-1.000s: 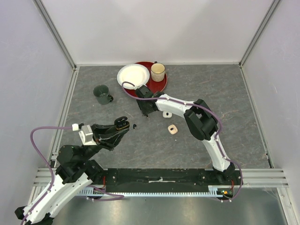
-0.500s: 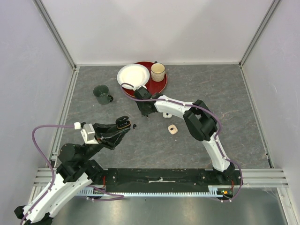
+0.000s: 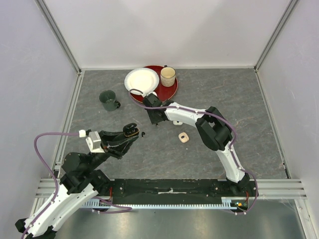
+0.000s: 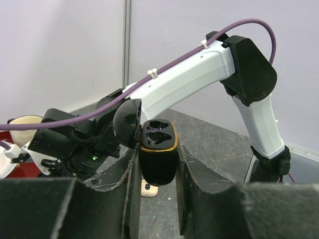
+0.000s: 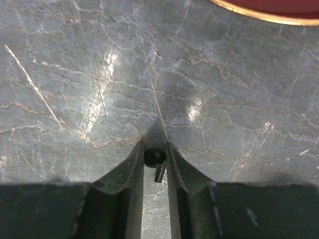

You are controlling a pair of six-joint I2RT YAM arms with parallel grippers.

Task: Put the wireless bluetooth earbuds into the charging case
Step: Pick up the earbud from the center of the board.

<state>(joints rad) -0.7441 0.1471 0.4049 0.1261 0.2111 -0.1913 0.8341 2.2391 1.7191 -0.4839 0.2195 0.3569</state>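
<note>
Pinching black earbud [image 5: 155,158] tight in right hand [image 5: 155,149], tips down on bench [image 5: 75,74]. Clamping open black charging case [image 4: 158,162] in left hand [image 4: 157,149], lid up, clear of bench. Seeing second black earbud [image 3: 143,133] lying just beyond left hand tips

Grey marbled worktop [image 5: 75,74], veined pale and rust. Glossy black charging case [image 4: 158,162] with a gold rim. Black earbud [image 5: 155,158], its stem perhaps silver-tipped. Red tray [image 3: 168,91], white plate [image 3: 141,79], dark green mug [image 3: 107,99].
</note>
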